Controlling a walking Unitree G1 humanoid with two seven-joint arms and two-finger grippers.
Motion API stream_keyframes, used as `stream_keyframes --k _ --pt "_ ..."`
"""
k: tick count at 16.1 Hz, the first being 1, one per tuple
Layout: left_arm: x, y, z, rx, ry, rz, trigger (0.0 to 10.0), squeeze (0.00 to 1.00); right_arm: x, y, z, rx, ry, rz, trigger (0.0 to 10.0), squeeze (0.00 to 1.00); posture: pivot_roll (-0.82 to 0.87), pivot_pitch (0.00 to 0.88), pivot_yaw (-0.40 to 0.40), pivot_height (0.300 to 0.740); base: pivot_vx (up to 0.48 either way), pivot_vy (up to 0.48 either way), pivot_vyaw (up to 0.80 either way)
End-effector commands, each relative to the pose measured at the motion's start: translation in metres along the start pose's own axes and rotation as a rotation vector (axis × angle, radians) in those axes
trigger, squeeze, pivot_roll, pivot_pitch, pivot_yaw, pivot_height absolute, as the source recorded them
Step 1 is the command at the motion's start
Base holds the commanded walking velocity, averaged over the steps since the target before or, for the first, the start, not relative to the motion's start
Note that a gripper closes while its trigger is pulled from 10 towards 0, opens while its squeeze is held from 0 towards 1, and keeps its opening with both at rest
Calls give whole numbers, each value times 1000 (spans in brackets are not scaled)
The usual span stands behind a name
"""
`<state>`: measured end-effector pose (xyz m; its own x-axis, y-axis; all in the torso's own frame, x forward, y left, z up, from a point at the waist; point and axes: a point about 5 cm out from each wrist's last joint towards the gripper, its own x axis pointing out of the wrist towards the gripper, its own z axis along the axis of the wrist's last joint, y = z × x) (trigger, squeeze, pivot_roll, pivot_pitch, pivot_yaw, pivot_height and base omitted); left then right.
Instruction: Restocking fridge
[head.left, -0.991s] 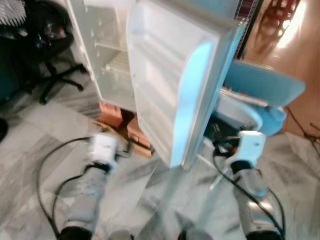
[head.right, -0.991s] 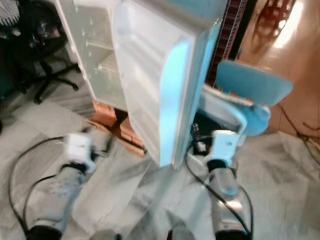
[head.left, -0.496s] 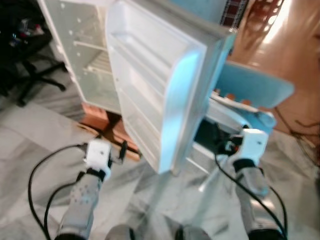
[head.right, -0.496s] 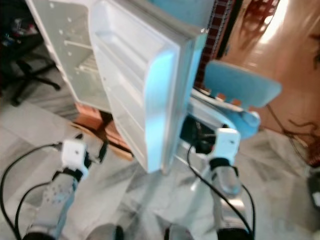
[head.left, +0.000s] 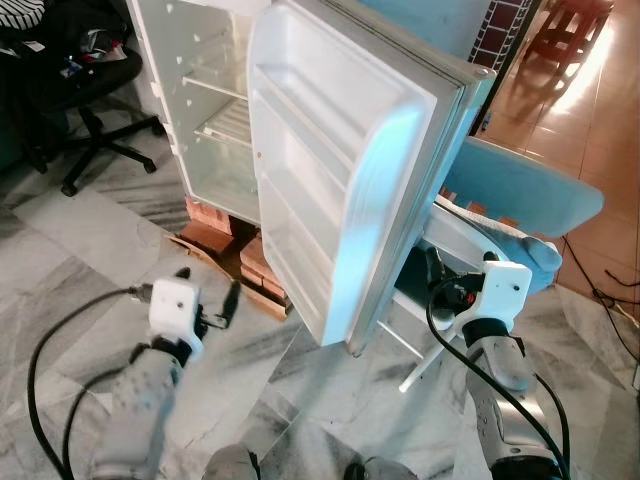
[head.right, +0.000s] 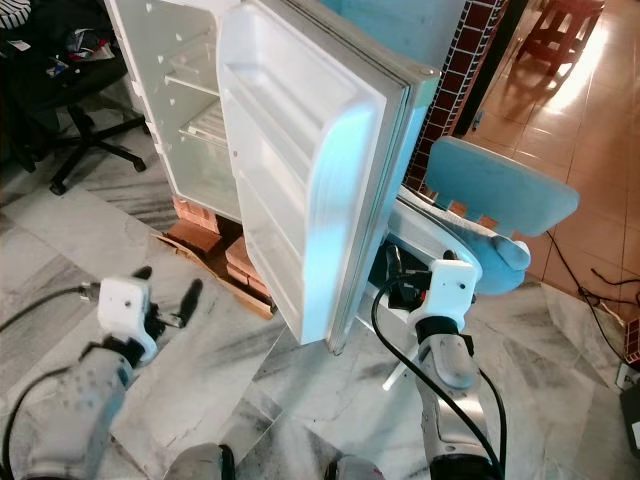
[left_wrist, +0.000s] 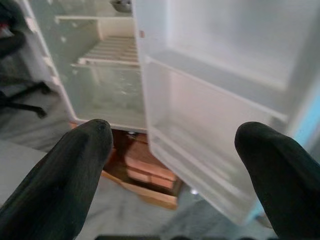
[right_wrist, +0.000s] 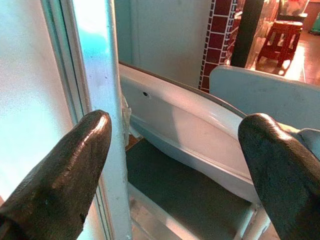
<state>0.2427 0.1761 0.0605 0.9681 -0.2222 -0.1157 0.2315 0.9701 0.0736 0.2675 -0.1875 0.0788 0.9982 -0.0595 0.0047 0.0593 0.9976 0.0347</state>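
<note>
Fridge door (head.left: 340, 170) swung wide, a metal bowl on an upper shelf. Left gripper (head.left: 205, 300) low before it, fingers spread, empty; right gripper (right_wrist: 175, 150) behind the door edge, fingers apart, nothing held.

Fridge door (head.left: 330, 170) glossy white plastic, floor (head.left: 60, 250) polished marble.

White fridge (head.left: 215, 120), door (head.left: 345, 180) swung open, a metal bowl on an upper shelf, standing on bricks

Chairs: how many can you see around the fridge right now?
2. A black office chair stands on the robot's left of the open fridge; a light blue chair sits behind the fridge door on the right. Others may be hidden.
</note>
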Motion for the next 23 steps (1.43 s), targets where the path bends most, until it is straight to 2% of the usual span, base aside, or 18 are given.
stream_keyframes --k 1,2,3,7,9,11,12,13,14,15,16,17,18,20,21,22,23 --pt "-1 -7 0 -22 6 -36 10000 0 -1 -3 -5 4 23 -12 10000 0 88 86 -36 740 0 0 0" --pt "-2 -20 -1 31 -1 -94 10000 0 4 0 -4 18 28 13 10000 0 92 85 -39 740 0 0 0" --pt "-2 -22 -1 66 -7 -89 10000 0 8 1 -1 23 19 21 10000 0 95 86 -39 740 0 0 0" --pt "-6 -28 1 57 -3 -83 10000 0 35 -1 12 17 -15 48 10000 0 108 90 -46 740 0 0 0" --pt "-4 -28 2 55 -1 -79 10000 0 54 5 24 36 -30 89 10000 0 110 89 -46 740 0 0 0" --pt "-2 -28 3 60 -5 -75 10000 0 64 13 32 72 -47 155 10000 0 113 89 -46 740 0 0 0" --pt "0 -27 4 63 -6 -71 10000 0 67 23 39 97 -65 262 10000 0 114 88 -47 740 0 0 0" --pt "-1 -25 4 72 -7 -46 10000 0 62 32 41 184 -69 354 10000 0 117 92 -50 740 0 0 0" --pt "-1 -23 4 73 -5 -34 10000 0 57 39 42 231 -71 419 10000 0 116 92 -49 740 0 0 0" --pt "-2 -23 3 67 -1 -29 10000 0 38 57 46 366 -59 618 10000 0 116 94 -49 740 0 0 0" --pt "-2 -23 3 66 -1 -31 10000 0 29 62 47 407 -54 683 10000 0 114 96 -48 740 0 0 0" --pt "-3 -25 2 65 3 -39 10000 0 8 70 51 511 -24 830 10000 0 111 97 -46 740 0 0 0" --pt "-3 -27 0 64 11 -51 10000 0 -15 73 42 534 48 956 10000 0 103 99 -42 740 0 0 0" --pt "-3 -28 -1 63 15 -57 10000 0 -21 67 33 573 101 957 10000 0 101 101 -39 740 0 0 0" --pt "-3 -28 -2 63 20 -59 10000 0 -26 67 36 608 119 1001 10000 0 101 100 -39 740 0 0 0" --pt "-3 -28 -3 63 21 -58 10000 0 -29 67 37 611 130 1033 10000 0 100 100 -40 740 0 0 0" --pt "-3 -28 -3 63 22 -57 10000 0 -30 66 34 571 151 1031 10000 0 103 99 -42 740 0 0 0"
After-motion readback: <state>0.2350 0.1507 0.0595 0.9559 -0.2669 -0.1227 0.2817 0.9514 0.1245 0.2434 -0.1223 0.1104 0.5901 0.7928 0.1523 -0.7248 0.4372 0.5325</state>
